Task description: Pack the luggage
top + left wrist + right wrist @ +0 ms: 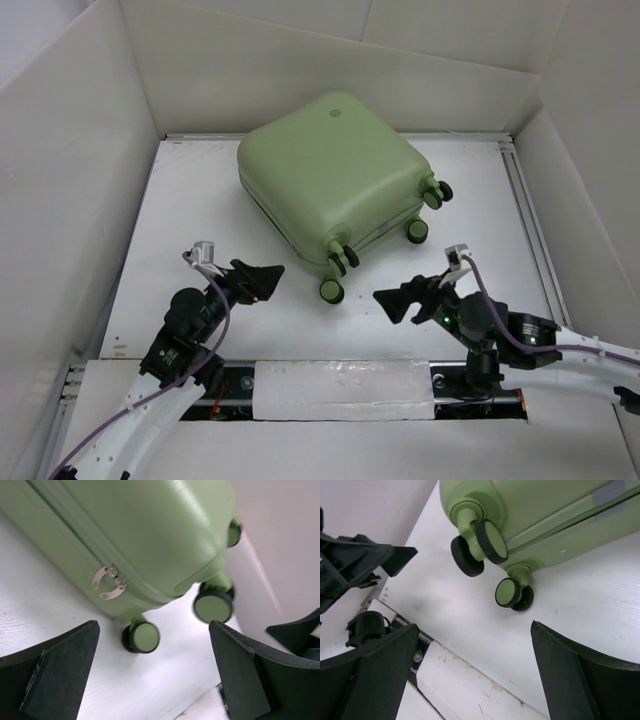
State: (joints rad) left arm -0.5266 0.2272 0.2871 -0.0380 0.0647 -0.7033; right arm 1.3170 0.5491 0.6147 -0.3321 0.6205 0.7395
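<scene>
While the pale green hard-shell suitcase (325,180) lies shut on the white table (190,210), wheels (331,290) nearside, left gripper (270,283) and right gripper (390,306) gape empty; I'd pinch the silver zipper pulls (109,582) squarely.

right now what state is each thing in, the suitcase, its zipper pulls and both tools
pale green hard-shell suitcase: shut, lying flat
silver zipper pulls: side by side on the closed seam, resting against the shell
left tool: open, empty, apart from the suitcase
right tool: open, empty, apart from the suitcase
</scene>
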